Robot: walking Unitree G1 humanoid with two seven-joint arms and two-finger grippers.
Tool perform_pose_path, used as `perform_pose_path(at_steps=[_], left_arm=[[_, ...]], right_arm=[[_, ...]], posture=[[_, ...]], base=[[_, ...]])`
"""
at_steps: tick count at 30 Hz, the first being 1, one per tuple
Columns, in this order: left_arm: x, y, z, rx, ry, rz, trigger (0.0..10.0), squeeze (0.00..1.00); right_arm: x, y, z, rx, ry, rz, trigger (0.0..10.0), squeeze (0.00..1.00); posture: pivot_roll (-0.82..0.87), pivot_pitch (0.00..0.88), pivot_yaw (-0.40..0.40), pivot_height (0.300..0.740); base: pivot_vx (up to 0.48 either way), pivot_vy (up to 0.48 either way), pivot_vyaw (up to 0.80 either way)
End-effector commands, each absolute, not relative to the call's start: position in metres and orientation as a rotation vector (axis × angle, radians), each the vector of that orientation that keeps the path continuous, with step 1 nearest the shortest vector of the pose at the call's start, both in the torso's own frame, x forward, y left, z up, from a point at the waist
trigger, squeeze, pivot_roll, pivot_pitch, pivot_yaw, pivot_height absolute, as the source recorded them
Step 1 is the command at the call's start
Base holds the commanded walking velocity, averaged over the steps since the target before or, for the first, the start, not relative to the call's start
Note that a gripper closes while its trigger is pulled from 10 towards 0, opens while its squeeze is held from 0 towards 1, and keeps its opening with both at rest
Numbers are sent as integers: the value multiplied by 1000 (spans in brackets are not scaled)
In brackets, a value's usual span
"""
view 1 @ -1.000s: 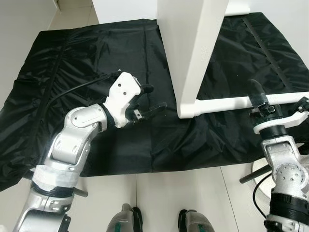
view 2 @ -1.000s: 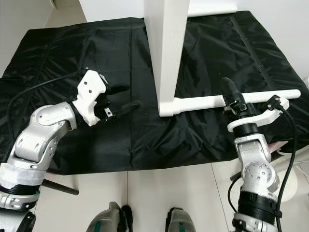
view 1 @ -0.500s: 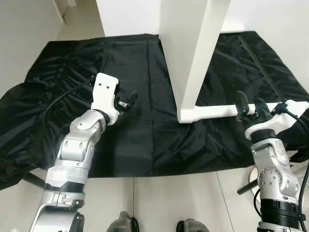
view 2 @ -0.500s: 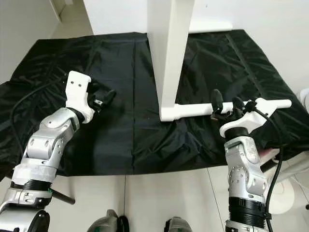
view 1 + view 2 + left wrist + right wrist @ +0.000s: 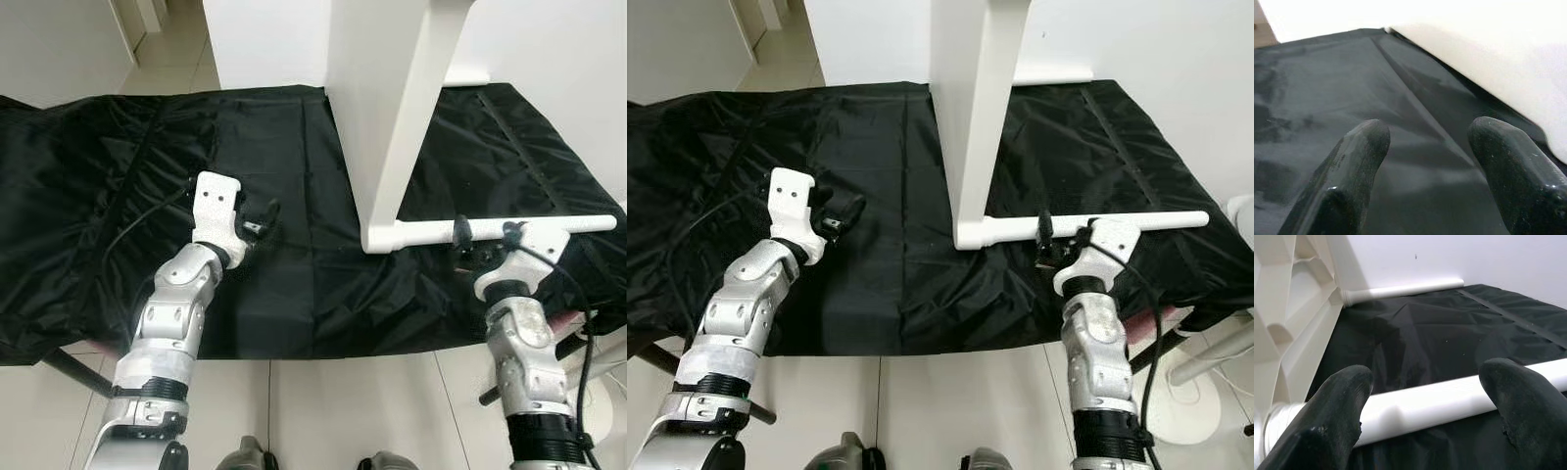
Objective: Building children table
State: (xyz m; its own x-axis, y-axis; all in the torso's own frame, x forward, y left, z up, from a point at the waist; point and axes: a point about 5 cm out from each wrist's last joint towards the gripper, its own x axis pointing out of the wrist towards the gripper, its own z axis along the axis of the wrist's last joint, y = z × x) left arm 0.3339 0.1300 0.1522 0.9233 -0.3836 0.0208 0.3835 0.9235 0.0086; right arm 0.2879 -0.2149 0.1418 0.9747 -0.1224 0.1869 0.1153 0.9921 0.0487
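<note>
The white table top (image 5: 392, 98) stands on its edge on the black cloth (image 5: 274, 147). A white tube leg (image 5: 568, 225) sticks out from its lower corner toward the right. My right gripper (image 5: 483, 237) is at that leg near the corner, open, with both fingers on the same side of the tube, spread along its length. In the right wrist view the leg (image 5: 1440, 404) runs across behind the fingertips (image 5: 1349, 382). My left gripper (image 5: 263, 219) hovers open over bare cloth left of the table top, holding nothing. A second white leg (image 5: 1400, 290) lies by the far wall.
The black cloth covers a table ahead, and pale tiles (image 5: 294, 411) show at its near edge. A white round base (image 5: 1200, 416) stands at the right. A white wall (image 5: 265, 39) closes the back.
My left gripper has drawn back to the left, away from the table top. My right wrist has turned and slid along the leg toward the corner. The camera has shifted as well.
</note>
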Motion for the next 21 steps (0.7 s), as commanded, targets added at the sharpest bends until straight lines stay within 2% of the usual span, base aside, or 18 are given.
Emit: perform_pose_path(at_steps=[1, 13, 21], left_arm=[[334, 134, 144, -37, -9, -299, 10000, 0], [320, 138, 136, 5, -110, -303, 10000, 0], [310, 139, 131, -14, -138, -319, 10000, 0]], right_arm=[[287, -212, 135, 15, -180, -131, 10000, 0], [283, -203, 128, -78, -196, -134, 10000, 0], [276, -198, 118, -54, -177, -121, 10000, 0]], posture=[[-139, 0, 59, 740], [-134, 0, 47, 740], [-135, 0, 44, 740]], base=[[0, 0, 0], [0, 0, 0], [0, 0, 0]])
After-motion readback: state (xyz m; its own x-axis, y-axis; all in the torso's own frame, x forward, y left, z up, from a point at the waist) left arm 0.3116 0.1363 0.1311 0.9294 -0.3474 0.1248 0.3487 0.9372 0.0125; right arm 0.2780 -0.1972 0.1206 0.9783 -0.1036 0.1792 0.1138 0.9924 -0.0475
